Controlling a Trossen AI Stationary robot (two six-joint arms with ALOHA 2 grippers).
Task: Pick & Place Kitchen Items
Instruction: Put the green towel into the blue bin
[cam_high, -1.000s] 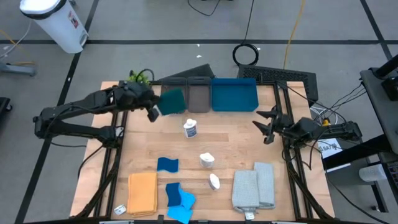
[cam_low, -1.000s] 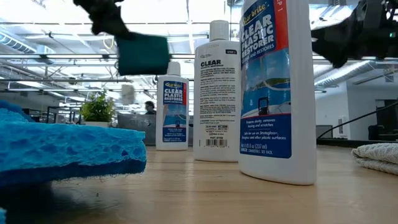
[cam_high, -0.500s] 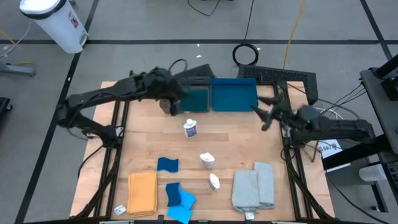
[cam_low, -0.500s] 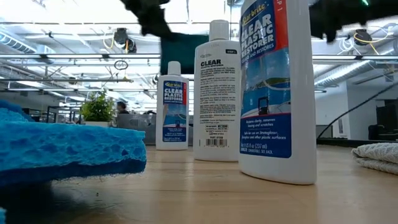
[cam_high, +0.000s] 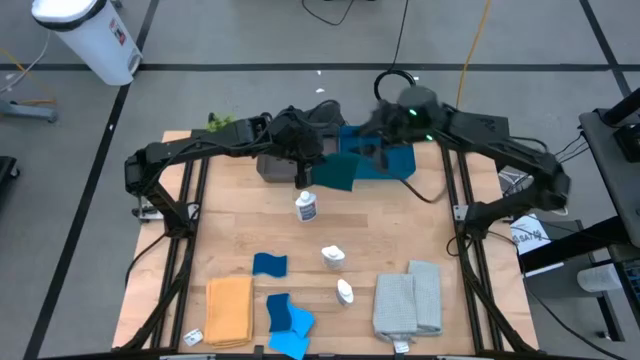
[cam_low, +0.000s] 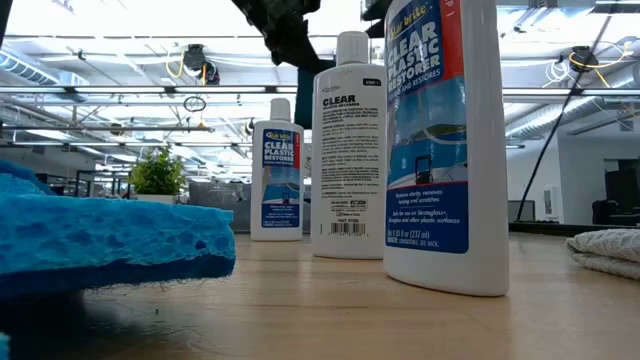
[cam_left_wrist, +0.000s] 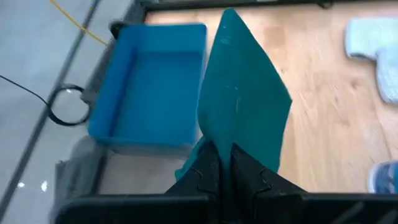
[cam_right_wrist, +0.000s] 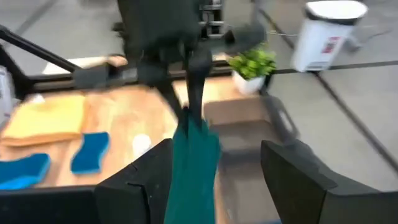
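My left gripper is shut on a dark green cloth in the air over the near rims of the grey tray and the blue tray. My right gripper is open above the blue tray. Its fingers stand short of the hanging cloth without touching it. Three white bottles stand mid-table. An orange cloth, blue sponges and grey cloths lie near the front edge. My left gripper pinches the dark green cloth between its two fingers at its upper end. The fingers point down from above. The cloth hangs below them, lifted clear of the table and trays. I cannot tell whether one layer or several.
A small green plant stands at the far left corner. In the low view the bottles and a blue sponge stand close to the camera. The bare wooden tabletop stretches right of the bottles.
My left gripper has carried the dark green cloth from the far left toward the table's right, to the near rims of the trays. My right gripper has swung from the right edge toward the far side and left, toward the cloth, staying open.
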